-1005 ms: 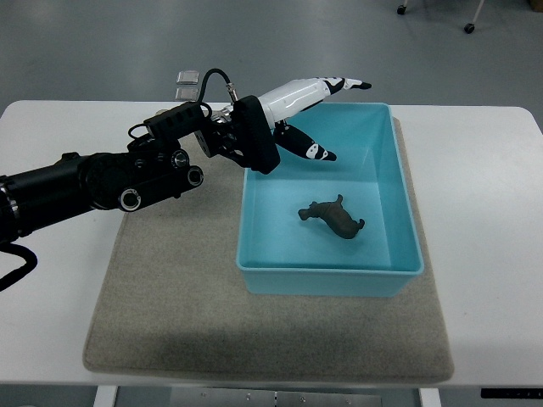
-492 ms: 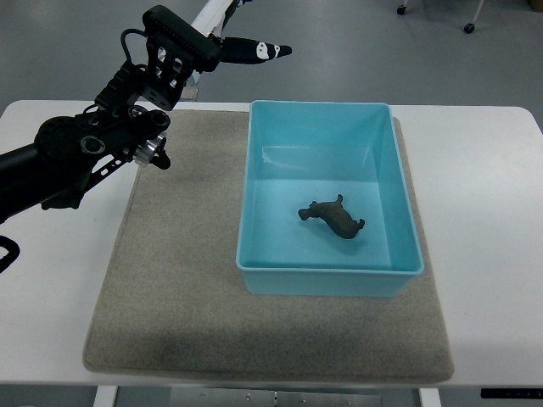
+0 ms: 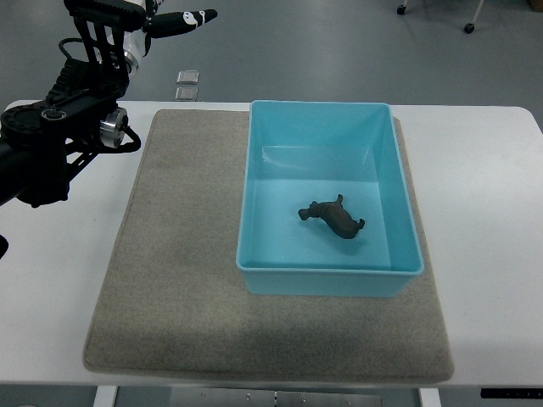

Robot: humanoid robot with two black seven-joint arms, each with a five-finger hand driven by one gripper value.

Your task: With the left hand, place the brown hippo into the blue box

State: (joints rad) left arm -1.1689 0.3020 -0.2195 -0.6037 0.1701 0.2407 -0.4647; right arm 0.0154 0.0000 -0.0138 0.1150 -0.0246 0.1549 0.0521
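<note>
The brown hippo (image 3: 333, 217) lies on its side on the floor of the blue box (image 3: 383, 140), a little right of the middle. The box sits on a grey mat (image 3: 182, 254) on the white table. My left hand (image 3: 174, 19) is raised at the top left of the picture, far from the box, with its fingers (image 3: 193, 16) stretched out and holding nothing. Its black arm (image 3: 59, 140) comes in from the left edge. The right hand is not in view.
Two small grey squares (image 3: 187, 85) lie on the floor beyond the table's far edge. The white table (image 3: 492, 212) extends bare on both sides of the mat. Grey floor lies beyond it.
My left hand has pulled back from over the box's far left corner, up and to the left, to the picture's top left. The hippo has stayed in the box.
</note>
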